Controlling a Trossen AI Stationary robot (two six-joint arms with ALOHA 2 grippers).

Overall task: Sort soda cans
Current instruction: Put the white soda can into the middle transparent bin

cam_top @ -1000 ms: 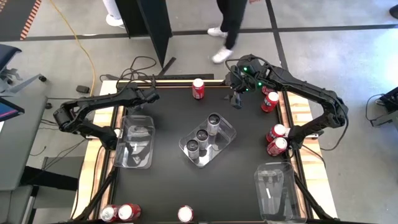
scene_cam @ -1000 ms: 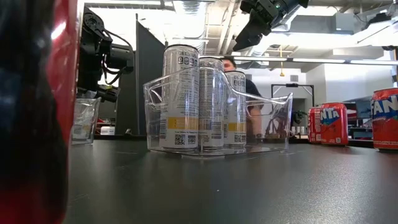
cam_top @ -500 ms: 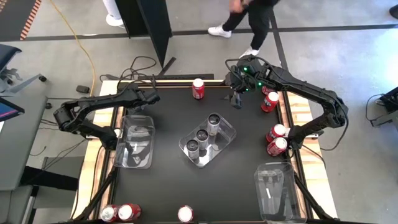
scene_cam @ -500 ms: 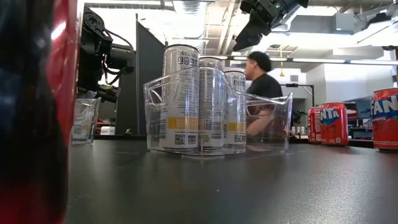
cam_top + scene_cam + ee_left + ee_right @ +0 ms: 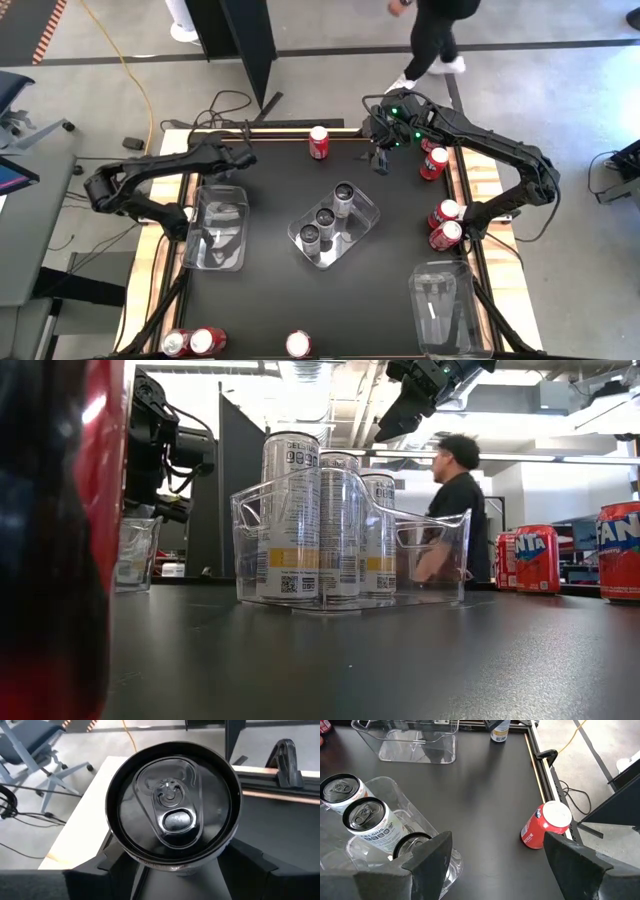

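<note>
My left gripper [image 5: 172, 870] clamps a dark-topped can [image 5: 172, 802] at far left; right gripper [image 5: 380, 160] hangs wide, far right.

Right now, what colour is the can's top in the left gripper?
Black, clearest in the left wrist view: can top.

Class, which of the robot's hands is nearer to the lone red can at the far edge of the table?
The right hand. It hovers open just off the red can, while the left hand, shut on a silver can, is slightly farther off on the can's other side.
</note>
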